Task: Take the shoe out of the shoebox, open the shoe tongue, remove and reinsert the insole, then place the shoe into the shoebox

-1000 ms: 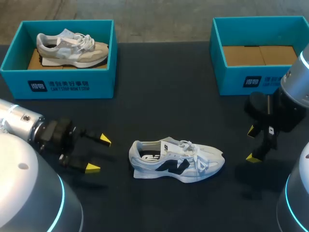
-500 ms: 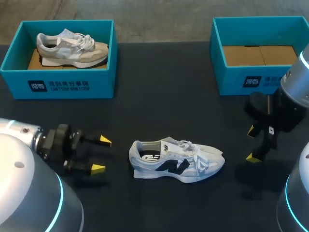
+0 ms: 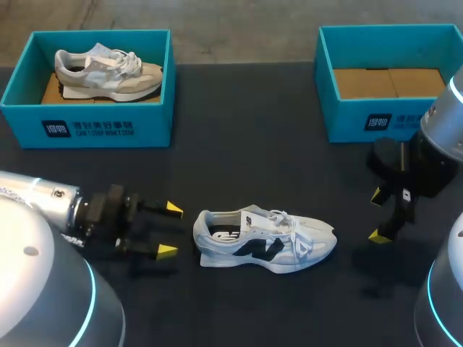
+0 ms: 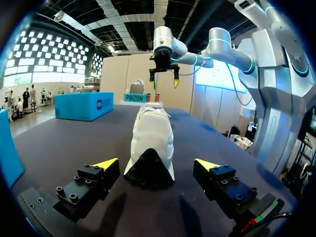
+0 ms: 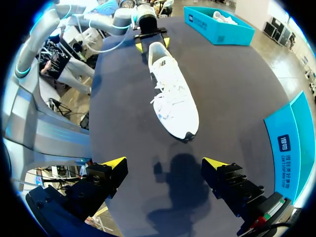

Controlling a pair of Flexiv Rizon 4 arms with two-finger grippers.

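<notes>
A white shoe with dark side marks (image 3: 264, 241) lies on its sole on the dark table, heel toward my left arm, toe toward my right. My left gripper (image 3: 170, 230) stands open just behind the heel, not touching it; in the left wrist view the shoe's heel (image 4: 148, 170) sits just ahead of the left gripper (image 4: 156, 165). My right gripper (image 3: 377, 216) hangs open a short way beyond the toe. In the right wrist view the shoe (image 5: 173, 98) lies ahead of the right gripper (image 5: 164, 162). An empty teal shoebox (image 3: 391, 81) stands at the back right.
A second teal shoebox (image 3: 90, 87) at the back left holds a grey and beige shoe (image 3: 108, 72). Open dark table lies between the two boxes and in front of the white shoe.
My left gripper has moved right, toward the shoe's heel, staying open. The right arm and the shoe have not moved.
</notes>
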